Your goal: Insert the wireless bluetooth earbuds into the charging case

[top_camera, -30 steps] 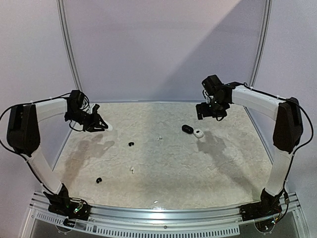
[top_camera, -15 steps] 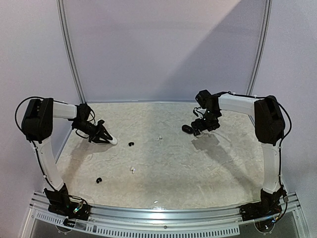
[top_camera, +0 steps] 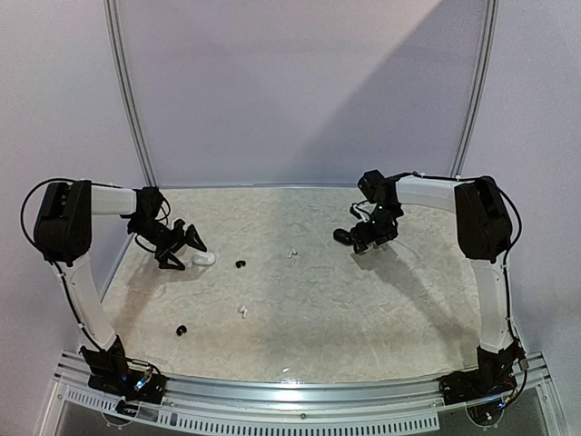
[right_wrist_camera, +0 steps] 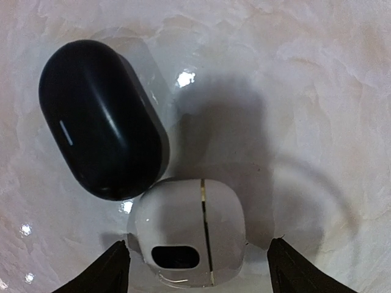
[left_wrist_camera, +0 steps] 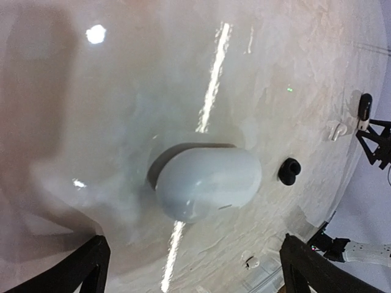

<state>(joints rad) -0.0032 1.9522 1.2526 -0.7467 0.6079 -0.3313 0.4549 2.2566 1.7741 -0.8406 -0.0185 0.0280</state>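
Observation:
A white pebble-shaped charging case (left_wrist_camera: 208, 182) lies closed on the table just ahead of my left gripper (left_wrist_camera: 194, 268), which is open and touches nothing. In the top view that case (top_camera: 206, 258) lies beside the left gripper (top_camera: 188, 253). My right gripper (right_wrist_camera: 198, 262) is open and straddles a second white case (right_wrist_camera: 190, 232), with a gap on each side. A black case (right_wrist_camera: 101, 119) touches that one. Loose earbuds lie between the arms: a black one (top_camera: 241, 264), a white one (top_camera: 292, 253), another white (top_camera: 241, 311) and another black (top_camera: 181, 330).
The right gripper (top_camera: 370, 240) hides its white case from above; the black case (top_camera: 342, 236) shows at its left. The marbled tabletop (top_camera: 363, 309) is bounded by a pale wall at the back and a rail (top_camera: 300, 386) at the front.
My left gripper has opened and let the white case down onto the table. My right arm has come down and to the left over the other white case, its jaws narrowing a little.

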